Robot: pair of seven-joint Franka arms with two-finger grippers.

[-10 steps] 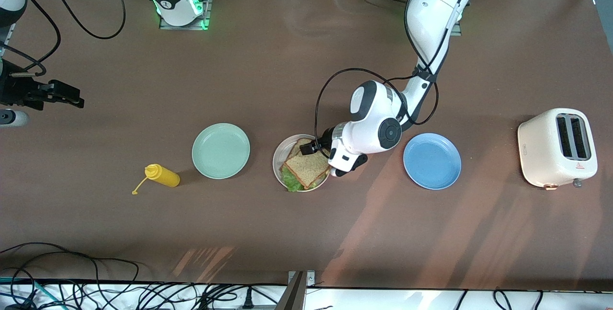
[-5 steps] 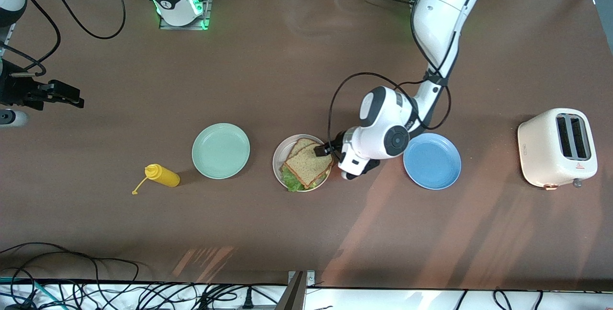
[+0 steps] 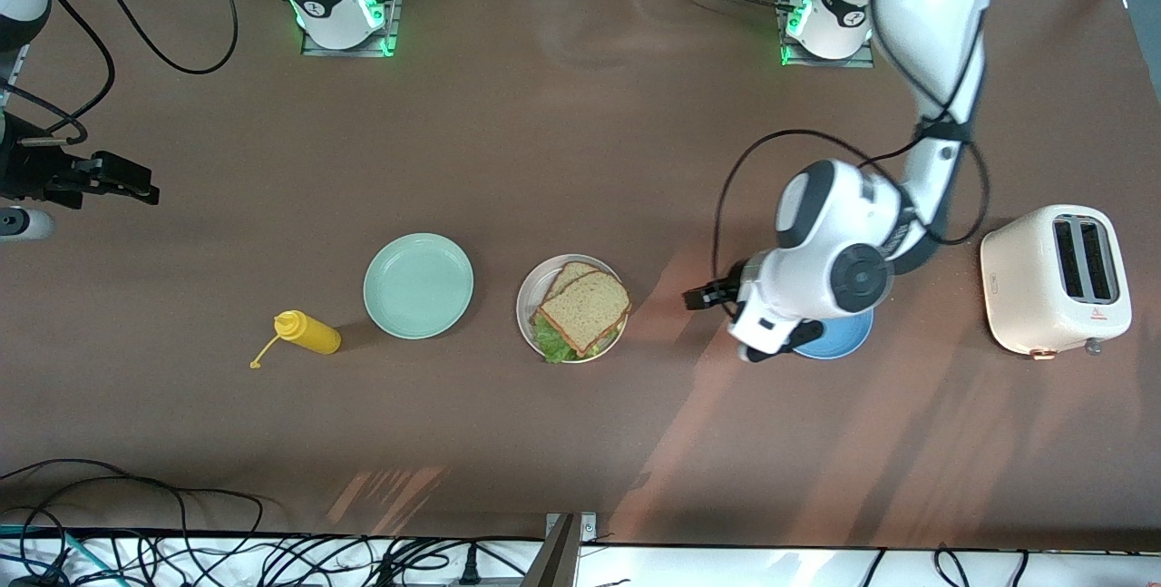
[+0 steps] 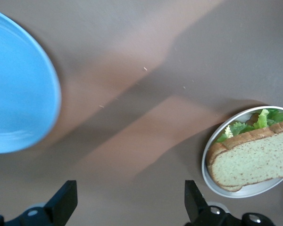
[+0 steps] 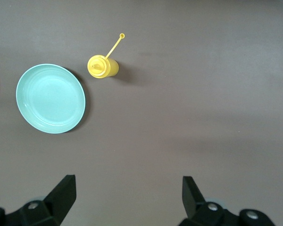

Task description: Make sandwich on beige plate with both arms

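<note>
SANDWICH (image 3: 580, 313): assembled on plate (image 3: 527, 295), mid-desk | HANDLING: likely light, soft, layers may slide; carry by plate rim | LEFT CLAW (image 3: 706, 297): released, empty, over desk beside blue plate (image 3: 839, 344) | RIGHT CLAW (image 3: 136, 188): released, empty, waiting at desk end

Lighting is even and fairly bright overhead, with soft diffuse shadows. Warm, pale streaks of light slant across the brown table (image 3: 580, 442) in the lower middle and lower right of the front view. Green glows mark the arm bases at the top. In the left wrist view the blue plate (image 4: 14, 89) is softly blurred.
</note>
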